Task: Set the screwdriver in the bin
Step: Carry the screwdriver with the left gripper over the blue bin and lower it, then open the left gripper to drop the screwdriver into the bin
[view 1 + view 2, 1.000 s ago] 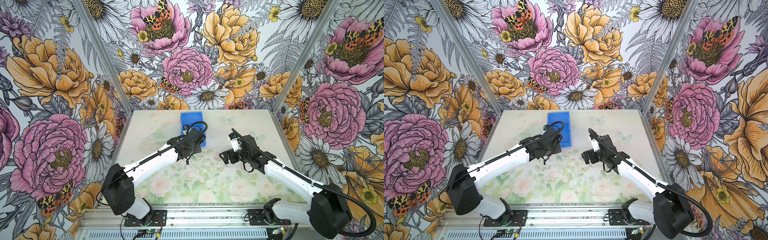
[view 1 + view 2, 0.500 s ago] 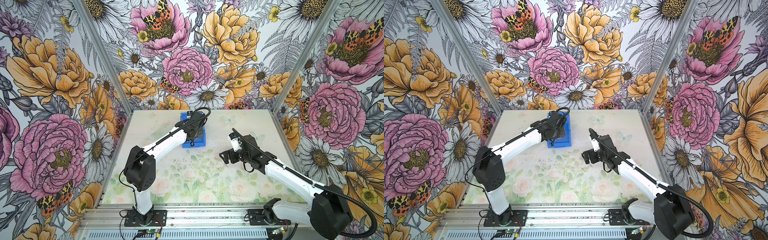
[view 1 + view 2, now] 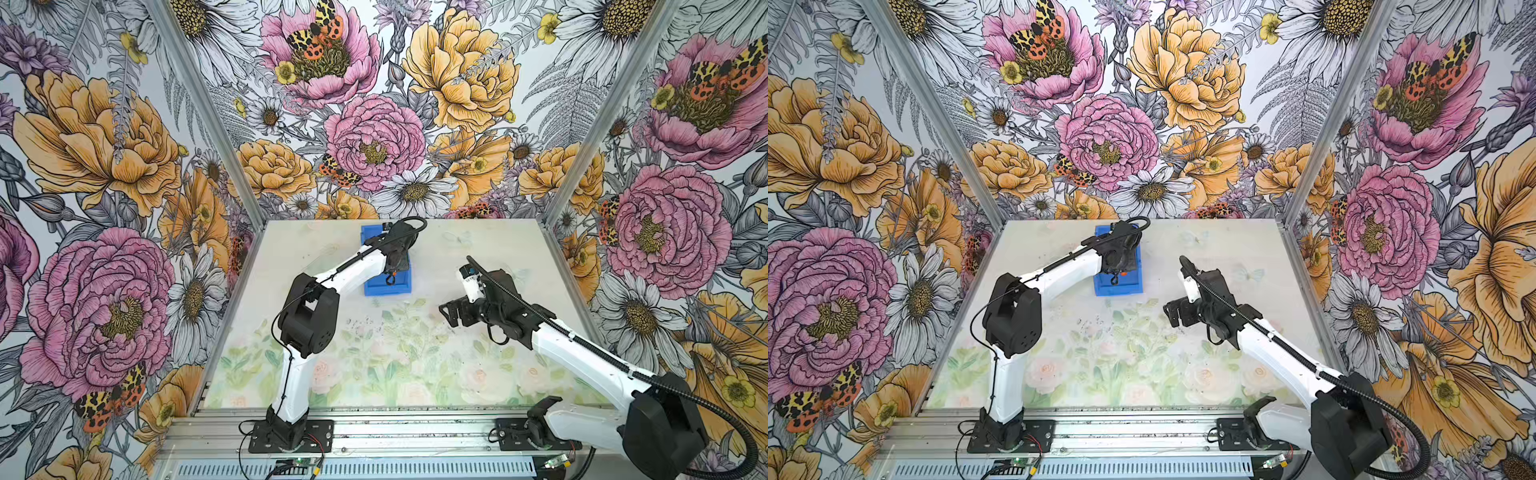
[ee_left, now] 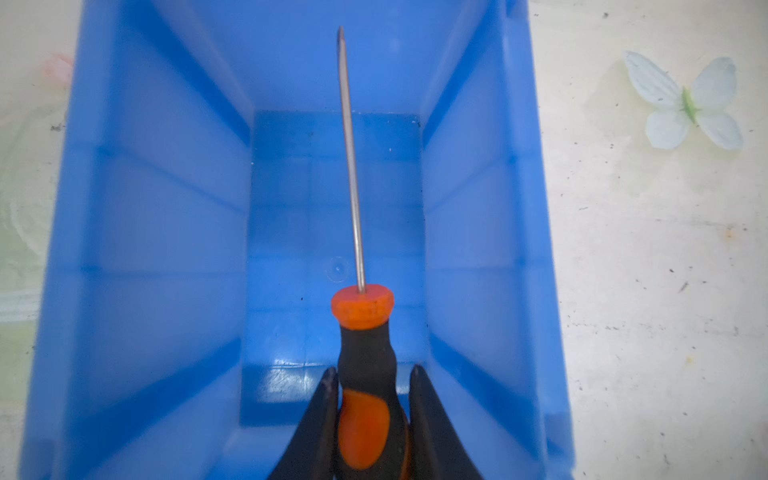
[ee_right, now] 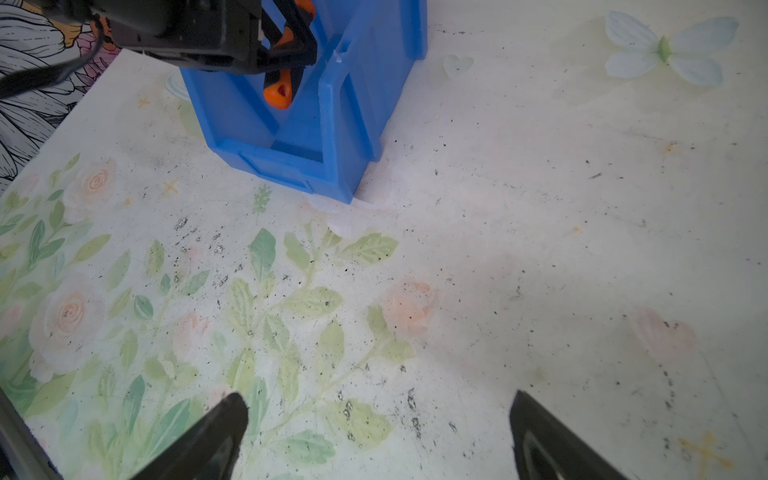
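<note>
1. Above the open top of the bright blue rectangular plastic bin [image 4: 166, 208], which stands toward the far side of the flower-printed surface [image 5: 540, 249], hangs the small screwdriver [image 4: 362, 332] with its orange-and-black handle and thin metal shaft. The shaft runs along the bin's length, and in the left wrist view the whole tool lies within the bin's outline.
2. Step in hand: carrying appears finished and release is due. Whether the tool is clear of the bin floor cannot be told, though the right wrist view shows the handle end up between the side walls.
3. Next move, as a judgement: lower a little, then part the jaws so the tool drops flat and the tip does not catch a wall.
4. Left gripper [image 4: 372, 372]: clamped on the handle, one finger on either side.
5. Right gripper [image 5: 378, 399]: jaws wide apart, empty, over bare surface and well apart from the bin.
</note>
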